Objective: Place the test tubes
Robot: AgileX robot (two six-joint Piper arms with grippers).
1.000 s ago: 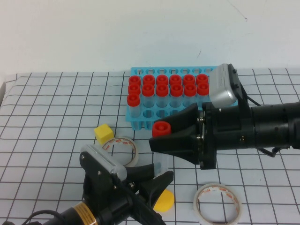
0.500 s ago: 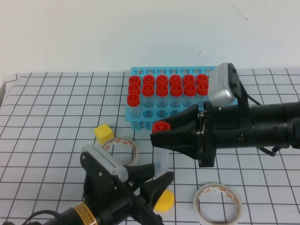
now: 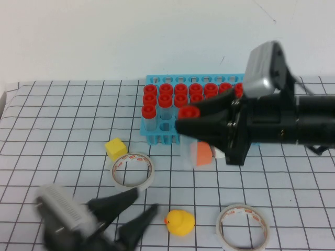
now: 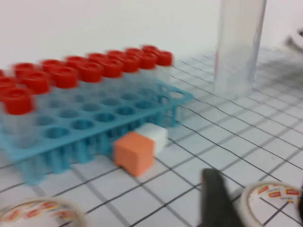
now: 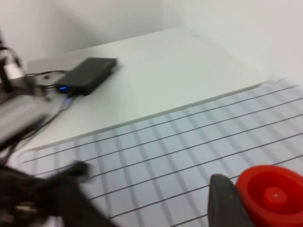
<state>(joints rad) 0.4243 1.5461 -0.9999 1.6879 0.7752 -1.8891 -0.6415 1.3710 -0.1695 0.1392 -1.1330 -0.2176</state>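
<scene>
The right gripper (image 3: 182, 121) reaches in from the robot's right at about the height of the rack's caps. Its dark fingers are closed around the top of a test tube (image 3: 187, 149), just under the red cap (image 3: 187, 112). In the right wrist view that cap (image 5: 270, 196) sits tight against one finger (image 5: 225, 201). The tube hangs upright below the grip. Its clear body comes down in front of the near edge of the blue rack (image 3: 156, 135), just beside the orange cube (image 3: 201, 154) on that cube's left. The left wrist view also shows the clear tube (image 4: 239, 42) standing vertical, to one side of the rack (image 4: 57, 146) and not in any of its holes. Whether its lower end touches the gridded cloth (image 3: 63, 115) cannot be told. The rack's far rows are filled with red-capped tubes (image 3: 180, 89), one more capped tube (image 3: 148, 111) stands alone at the left end of the next row, and the nearest holes are open. A white cube (image 3: 218, 153) lies against the orange one. The left gripper (image 3: 146, 201) is low at the near left of the table, well apart from the held tube. Its two fingers are spread with nothing between them, and they point toward the yellow duck (image 3: 179, 222). A tape roll (image 3: 132, 168) lies just beyond its fingertips, a yellow cube (image 3: 115, 148) sits near that roll, and a second tape roll (image 3: 243, 225) lies to the right of the duck.
</scene>
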